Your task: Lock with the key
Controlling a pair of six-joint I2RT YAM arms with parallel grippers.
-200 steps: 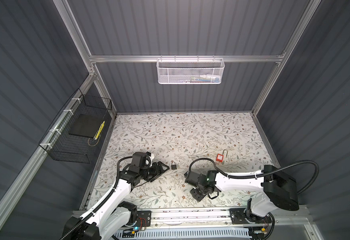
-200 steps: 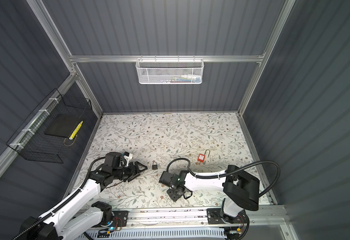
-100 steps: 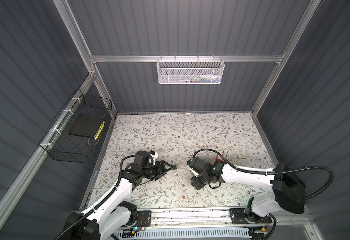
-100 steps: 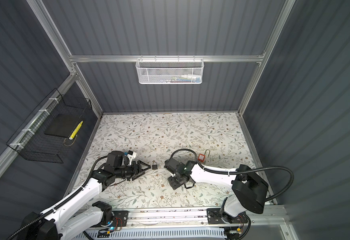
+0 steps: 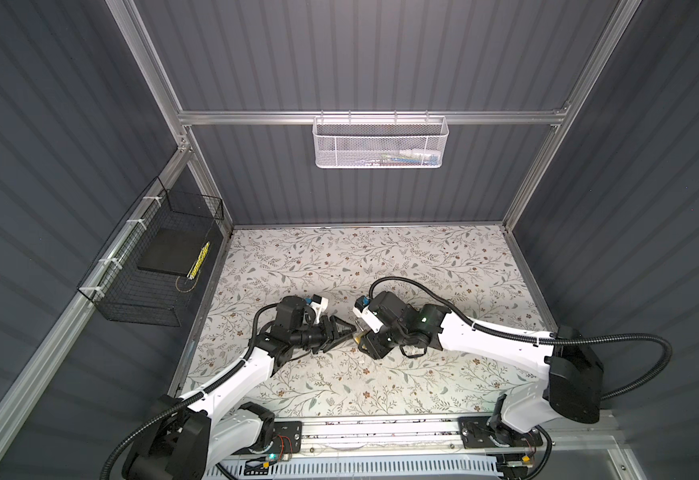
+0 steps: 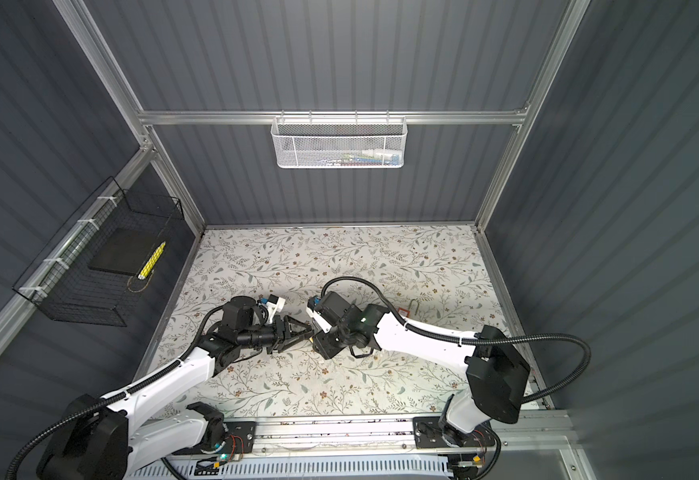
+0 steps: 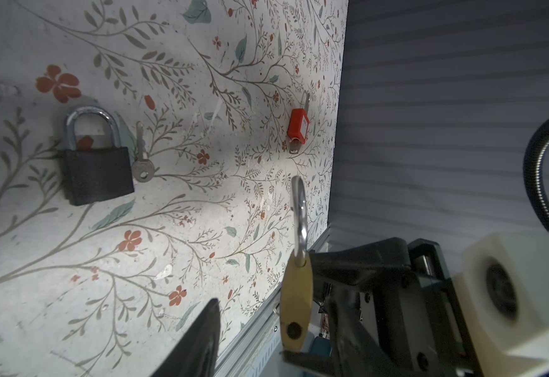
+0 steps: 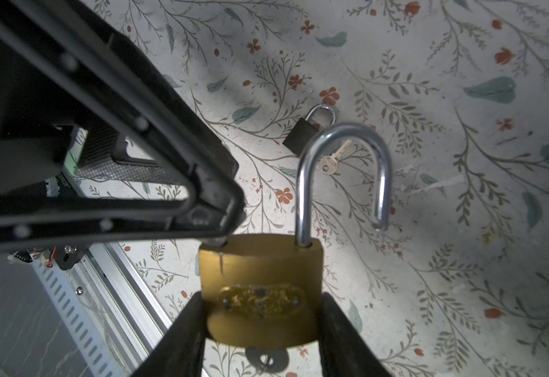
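Above the table [image 5: 422, 374], the brass padlock [image 8: 260, 280] is clamped by its sides in the right gripper [image 8: 263, 329], with what seems a key [image 8: 266, 360] under it. Its shackle [image 8: 303, 196] is swung outward, free end turned away from the empty hole [image 7: 294, 330]. A fingertip [image 8: 225, 222] of the left gripper [image 5: 349, 331] is set at that hole; its jaws are seen parted, nothing pinched. The shackle would likely need swinging toward that side.

Brass padlock [image 8: 261, 293]: dull gold body, bright silver shackle.
Black padlock [image 7: 98, 176]: matt black body, silver shackle.
Loose key [image 7: 141, 163]: silver.
Red padlock [image 7: 298, 125]: red body, silver shackle.
Table [image 5: 381, 257]: off-white, printed with grey-brown sprigs, teal leaves and small red flowers.
Walls [image 5: 381, 62]: dark grey, ribbed stripes.
Mesh basket [image 5: 380, 143]: white.
Wire basket [image 5: 144, 307]: black.
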